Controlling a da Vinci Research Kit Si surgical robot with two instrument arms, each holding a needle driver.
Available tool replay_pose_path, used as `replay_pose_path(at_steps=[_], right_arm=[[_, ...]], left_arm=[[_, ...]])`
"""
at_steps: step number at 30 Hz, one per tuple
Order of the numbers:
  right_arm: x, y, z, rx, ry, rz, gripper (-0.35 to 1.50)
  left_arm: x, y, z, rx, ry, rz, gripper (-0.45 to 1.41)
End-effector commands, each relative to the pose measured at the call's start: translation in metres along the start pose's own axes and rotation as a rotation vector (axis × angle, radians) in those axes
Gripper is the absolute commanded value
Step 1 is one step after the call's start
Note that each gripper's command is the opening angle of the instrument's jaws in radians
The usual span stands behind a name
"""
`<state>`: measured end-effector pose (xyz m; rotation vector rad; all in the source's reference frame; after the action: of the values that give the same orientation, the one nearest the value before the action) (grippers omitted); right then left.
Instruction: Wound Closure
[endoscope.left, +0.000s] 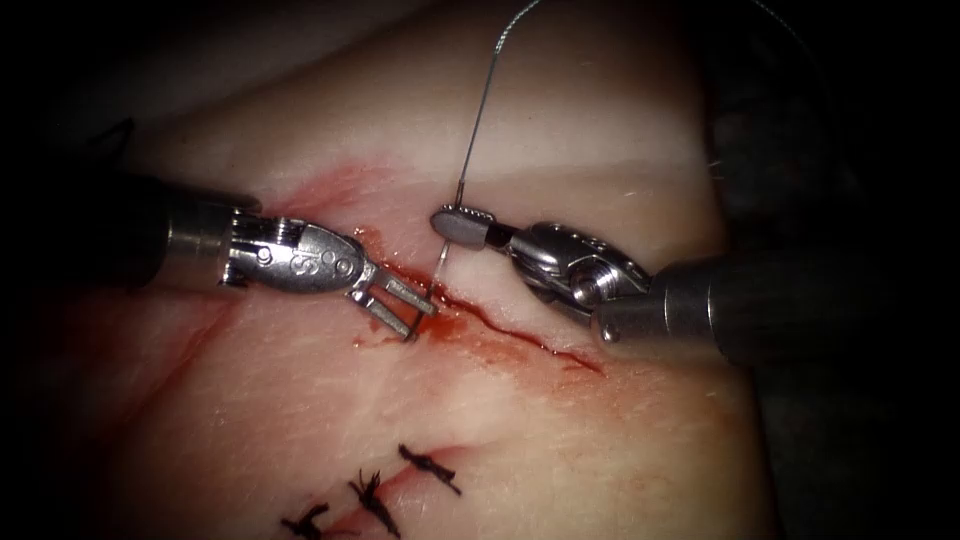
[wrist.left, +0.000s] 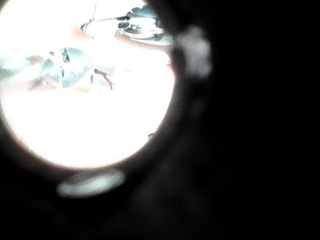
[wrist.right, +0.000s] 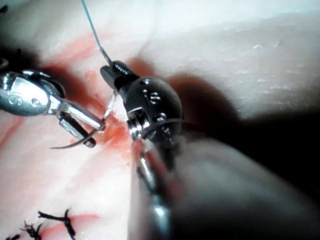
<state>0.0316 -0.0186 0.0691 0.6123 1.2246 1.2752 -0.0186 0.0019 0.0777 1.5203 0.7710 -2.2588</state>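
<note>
Pale tissue (endoscope.left: 560, 130) fills the field, with dark surround at its edges.

Cut (endoscope.left: 520, 335): we record a slanting red line across the middle of the tissue, running down toward the right edge, with red fluid (endoscope.left: 455, 325) pooled at its upper end and a pink stain spreading toward the left edge.

Left tool (endoscope.left: 405, 305): we see it enter from the left edge, its two fingers (endoscope.left: 412, 293) parted slightly, at the upper end of the cut. In the right wrist view the left tool (wrist.right: 87, 131) has the curved needle (wrist.right: 72, 142) between those fingers, partway along the curve; the sharp free end arcs away over the tissue. The other end is held by the right tool.

Right tool (endoscope.left: 462, 226): we see it enter from the right edge, fingers closed on the needle near its thread (endoscope.left: 480, 110) end, just above the cut. The thread rises from the fingers to the top edge of the tissue; a short pale length of needle drops from them to the cut.

Finished stitches (endoscope.left: 430, 468): we count three dark knots with cut ends near the bottom edge of the tissue, well apart from both tools.
</note>
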Motion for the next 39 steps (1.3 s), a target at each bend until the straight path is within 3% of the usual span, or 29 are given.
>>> replay_pose_path(at_steps=[1,4,7,8,9,11,13,21,22,24,25,34,39], right_arm=[[-0.0004,-0.0002,0.0007,0.000,0.003,0.000,-0.35],[-0.0004,-0.0001,0.0007,-0.009,0.015,0.018,-0.35],[-0.0004,-0.0002,0.0006,-0.014,0.023,0.025,-0.35],[-0.0004,-0.0002,0.0006,-0.015,0.023,0.025,-0.35],[-0.0004,-0.0002,0.0006,-0.014,0.023,0.025,-0.35],[-0.0004,-0.0002,0.0006,-0.014,0.023,0.025,-0.35],[-0.0004,-0.0002,0.0006,-0.014,0.023,0.025,-0.35],[-0.0004,-0.0004,0.0004,-0.013,0.022,0.026,-0.33],[-0.0003,-0.0005,0.0004,-0.013,0.022,0.027,-0.06],[-0.0002,-0.0005,0.0005,-0.014,0.023,0.028,0.86],[-0.0002,-0.0006,0.0005,-0.014,0.023,0.029,0.98],[0.0008,-0.0013,0.0000,-0.011,0.021,-0.142,1.41],[0.0007,-0.0012,-0.0005,-0.007,0.019,-0.232,1.48]], left_arm=[[-0.0003,-0.0001,0.0007,-0.002,0.000,0.001,0.31],[-0.0003,-0.0001,0.0007,0.002,0.006,0.001,0.32],[-0.0002,-0.0002,0.0008,0.012,0.007,0.001,0.66],[-0.0002,-0.0002,0.0008,0.012,0.007,0.000,0.66],[-0.0002,-0.0002,0.0008,0.012,0.008,0.000,0.61],[-0.0001,-0.0001,0.0008,0.011,0.008,0.000,0.24],[0.0001,0.0000,0.0007,0.011,0.013,-0.006,0.00],[0.0000,0.0001,0.0006,0.010,0.025,-0.027,-0.42],[0.0000,0.0001,0.0006,0.010,0.026,-0.033,-0.45],[0.0000,0.0002,0.0006,0.009,0.026,-0.045,-0.43],[0.0000,0.0002,0.0005,0.009,0.026,-0.044,-0.43],[0.0002,0.0007,0.0004,0.007,0.048,-0.041,-0.28],[0.0004,0.0009,0.0004,0.005,0.059,-0.040,-0.25]])
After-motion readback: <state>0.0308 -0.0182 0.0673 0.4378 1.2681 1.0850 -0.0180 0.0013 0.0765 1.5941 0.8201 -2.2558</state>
